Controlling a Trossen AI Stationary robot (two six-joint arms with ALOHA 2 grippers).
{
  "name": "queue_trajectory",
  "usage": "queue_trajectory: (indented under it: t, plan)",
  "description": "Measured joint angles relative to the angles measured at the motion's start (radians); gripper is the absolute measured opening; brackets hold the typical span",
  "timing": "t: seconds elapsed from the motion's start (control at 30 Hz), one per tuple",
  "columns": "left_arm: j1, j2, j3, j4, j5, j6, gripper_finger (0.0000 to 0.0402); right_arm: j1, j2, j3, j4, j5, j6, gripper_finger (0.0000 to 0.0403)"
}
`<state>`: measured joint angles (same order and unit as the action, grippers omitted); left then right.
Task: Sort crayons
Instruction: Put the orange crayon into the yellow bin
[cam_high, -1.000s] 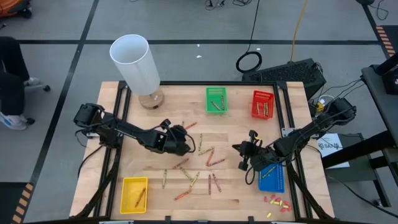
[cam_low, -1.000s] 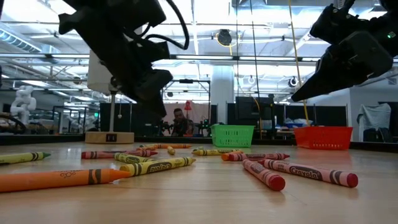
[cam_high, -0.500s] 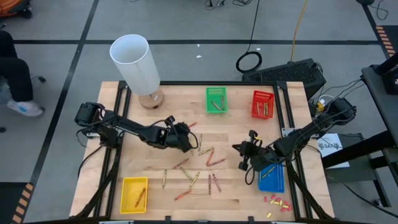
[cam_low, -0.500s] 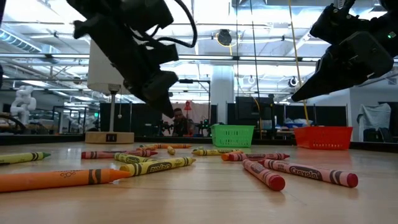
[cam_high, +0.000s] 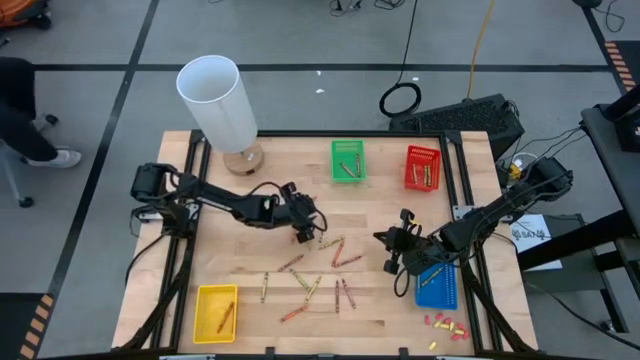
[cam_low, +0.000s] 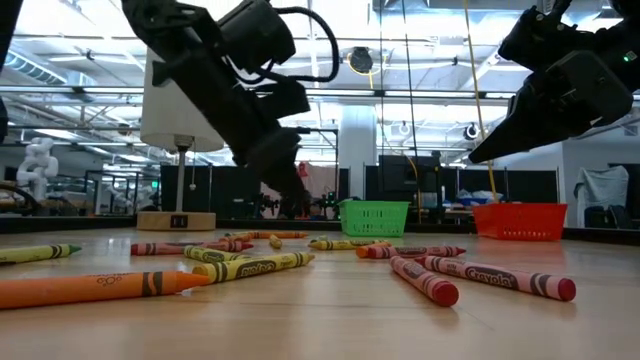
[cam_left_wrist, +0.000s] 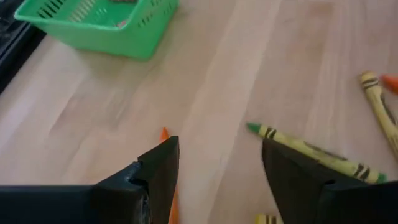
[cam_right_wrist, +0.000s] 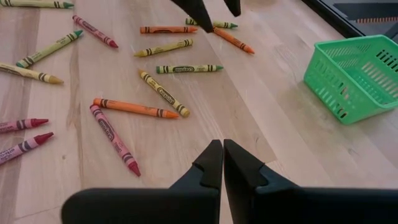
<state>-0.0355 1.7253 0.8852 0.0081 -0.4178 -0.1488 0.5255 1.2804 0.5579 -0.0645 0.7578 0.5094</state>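
Four small slotted plastic baskets stand on the pale wooden plank table (cam_high: 380, 205): one green basket (cam_high: 348, 161), one red basket (cam_high: 422, 167), one yellow basket (cam_high: 216, 311) and one blue basket (cam_high: 436, 285). The crayons (cam_high: 315, 270), thin paper-wrapped sticks in red, orange and olive-yellow, lie loose on the middle of the table; roughly fifteen can be counted there, and a few more lie in the green, red, yellow and blue baskets. In the low view a red wrapper reads "Crayola". The left fingers (cam_high: 303, 233) stand spread wide and empty above the nearest loose crayons; in the left wrist view an orange crayon (cam_left_wrist: 166, 168) tip shows beside one finger and a green-tipped yellow crayon (cam_left_wrist: 311, 152) runs behind the other. The right fingers (cam_high: 384, 243) are pressed together with nothing between them, just beside the blue basket and apart from the crayons. One white cylindrical lamp shade (cam_high: 216, 100) on a round wooden base stands well behind the left fingers.
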Motion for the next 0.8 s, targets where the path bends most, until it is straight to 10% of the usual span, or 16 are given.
queue_trajectory:
  t: [0.8]
  plan:
    - [0.083, 0.015, -0.042, 0.036, 0.172, 0.05, 0.0221, 0.0, 0.0, -0.001, -0.018, 0.0, 0.004, 0.0]
